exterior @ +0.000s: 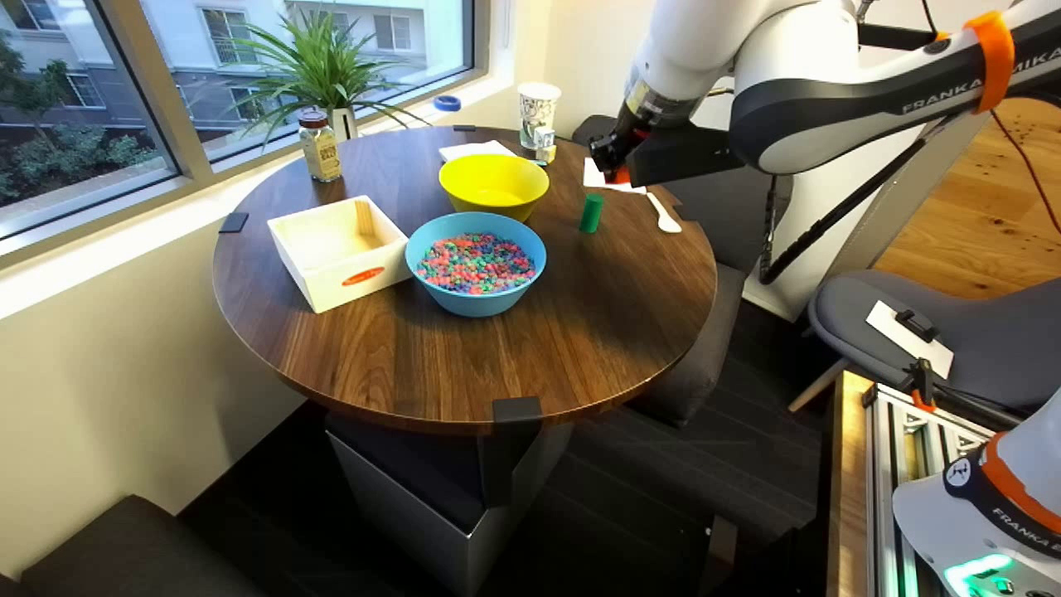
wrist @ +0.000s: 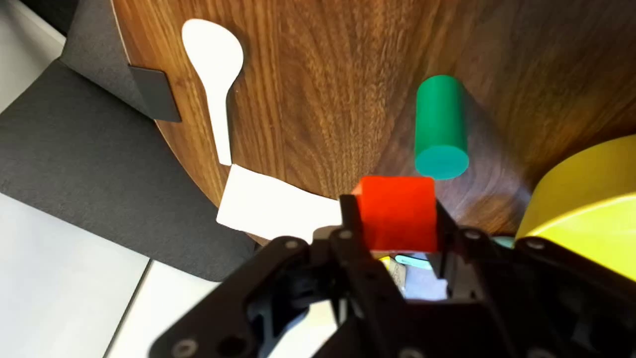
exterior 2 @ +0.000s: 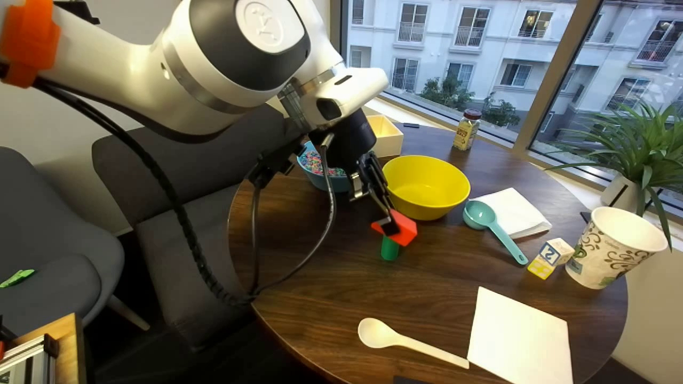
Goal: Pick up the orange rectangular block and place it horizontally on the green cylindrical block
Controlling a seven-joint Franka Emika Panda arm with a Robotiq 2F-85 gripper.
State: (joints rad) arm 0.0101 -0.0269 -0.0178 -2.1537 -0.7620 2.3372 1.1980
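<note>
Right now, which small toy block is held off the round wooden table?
The reddish-orange rectangular block, pinched between the fingers. The green cylindrical block stands upright on the table; the white-and-yellow printed cubes sit beside the patterned paper cup.

Arm [exterior: 796,108] extends over tabletop [exterior: 464,365] edge, wrist [exterior 2: 347,94] tilted. Gripper [wrist: 395,214] slants downward from wrist, hovering inside edge, raised off tabletop. Two dark fingers [wrist: 351,214] stand slightly apart, pressed against opposite sides of orange block [exterior 2: 405,228], gripping it. Base [exterior: 961,522] stands well outside tabletop edge, its light [exterior: 978,567] glowing green.
</note>
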